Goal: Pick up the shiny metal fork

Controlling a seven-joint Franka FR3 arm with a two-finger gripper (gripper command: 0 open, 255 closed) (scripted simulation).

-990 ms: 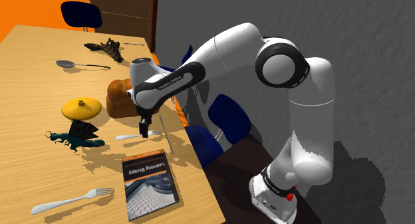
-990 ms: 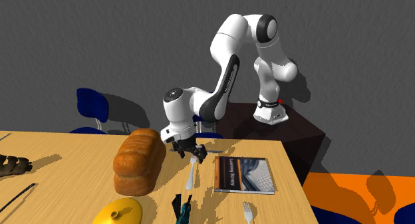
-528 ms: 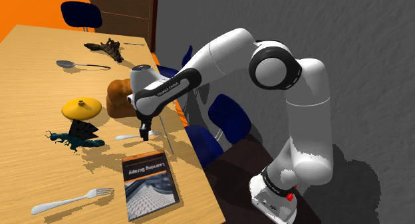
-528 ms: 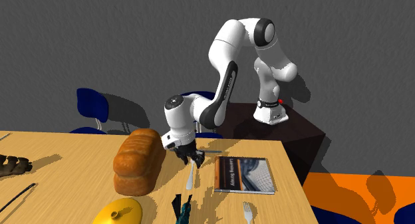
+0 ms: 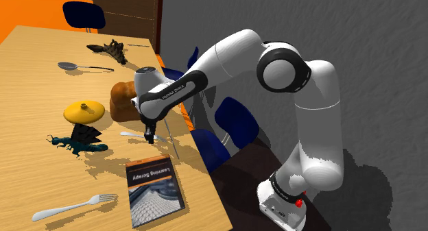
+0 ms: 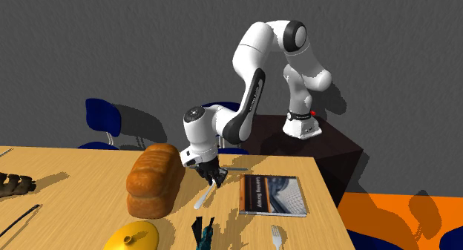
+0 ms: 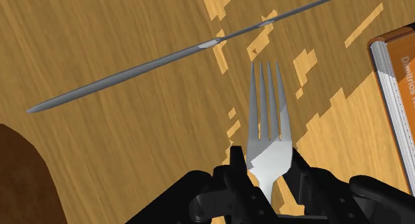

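A shiny metal fork (image 7: 268,106) lies low over the wooden table (image 5: 41,79), with its tines pointing away from the hand. My black gripper (image 7: 269,175) is shut on its neck, just behind the tines. In the shoulder view the gripper (image 5: 149,136) stands beside the bread loaf (image 5: 122,99), and the fork's handle (image 5: 130,134) sticks out toward that view's left. From the second exterior view the gripper (image 6: 215,179) points down and the handle (image 6: 202,200) slants toward the lower left. A second fork (image 5: 65,208) lies near the table's front edge.
A thin grey rod (image 7: 166,56) lies just beyond the tines. A book (image 5: 153,190) lies close to the gripper, a yellow lid (image 5: 84,111) and a dark teal figure (image 5: 77,140) sit nearby, and a spoon (image 5: 82,66) is farther back. Blue chairs (image 5: 233,123) line the table's edge.
The fingers have closed on the fork's neck. The hand dropped slightly, and the fork's handle has swung to a new slant.
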